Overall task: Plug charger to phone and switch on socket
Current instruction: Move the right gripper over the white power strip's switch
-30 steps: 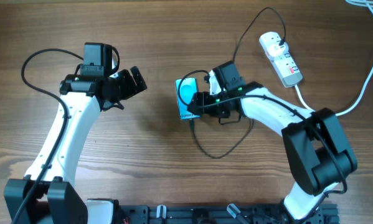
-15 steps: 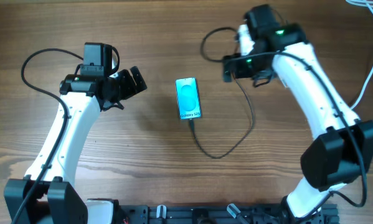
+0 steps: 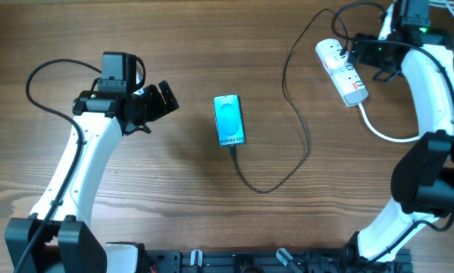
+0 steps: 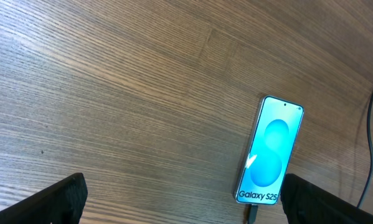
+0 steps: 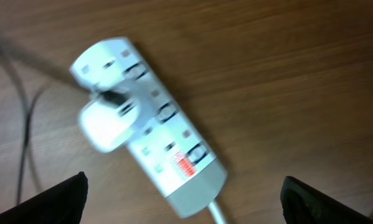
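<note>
The phone (image 3: 230, 120) lies flat mid-table with its teal screen up; it also shows in the left wrist view (image 4: 270, 151). The black charger cable (image 3: 306, 144) runs from the phone's near end, where its plug tip (image 4: 251, 214) sits against the phone, in a loop to the white socket (image 3: 342, 72) at the back right. The socket with its red markings fills the right wrist view (image 5: 152, 130), blurred. My right gripper (image 3: 361, 51) (image 5: 186, 208) is open, over the socket. My left gripper (image 3: 166, 97) (image 4: 186, 208) is open and empty, left of the phone.
A thick white cord (image 3: 386, 135) leaves the socket's near end and curves off to the right edge. A white adapter (image 5: 105, 121) is plugged in at the socket's far end. The table is bare wood around the phone.
My right arm has swung from the phone to the back right, over the socket. The phone is uncovered with the cable at its near end. The left arm has not moved.
</note>
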